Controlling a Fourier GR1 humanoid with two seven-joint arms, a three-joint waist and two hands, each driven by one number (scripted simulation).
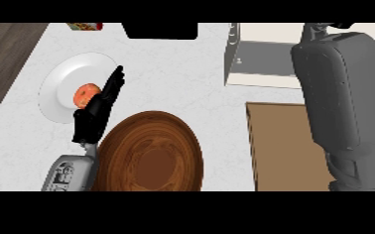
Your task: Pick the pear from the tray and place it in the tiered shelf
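Observation:
An orange-red fruit lies on a white plate point(62, 77) at the counter's left. My left hand point(97, 110) stands edge-on against the fruit's right side, fingers straight and pointing away from me, and hides part of it. A round brown wooden tray point(150, 153) with nothing on it sits in front of me, just right of the left forearm. The cream tiered shelf point(267, 62) with a grey frame stands at the back right. My right forearm point(337, 94) rises over the shelf's right part; its hand is cut off at the picture's top.
A tan board point(278, 144) lies in front of the shelf at the right. A black object point(159, 29) and a small colourful box point(84, 26) sit at the back. The counter's left edge point(28, 54) borders dark wood.

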